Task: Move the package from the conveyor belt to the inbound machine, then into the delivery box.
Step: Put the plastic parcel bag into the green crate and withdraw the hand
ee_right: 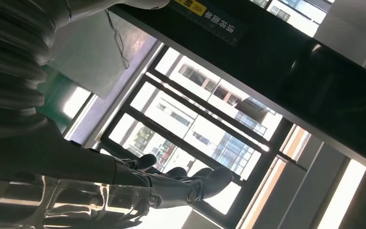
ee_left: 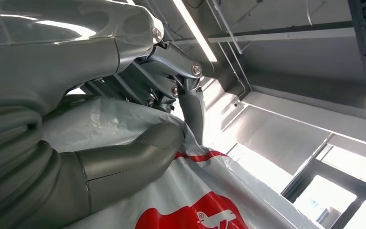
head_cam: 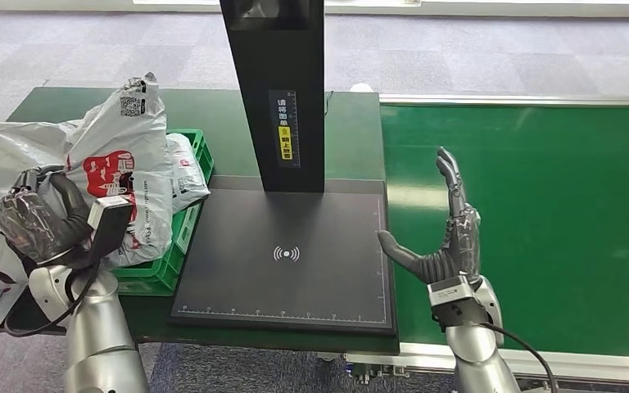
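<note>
The left robot hand [head_cam: 45, 221] grips the white package [head_cam: 119, 176], which stands tall just above the green box [head_cam: 182, 237] at the surface's left end. It only needs to go down. The right robot hand [head_cam: 446, 237] waits, fingers apart, over the belt [head_cam: 540, 205].
</note>
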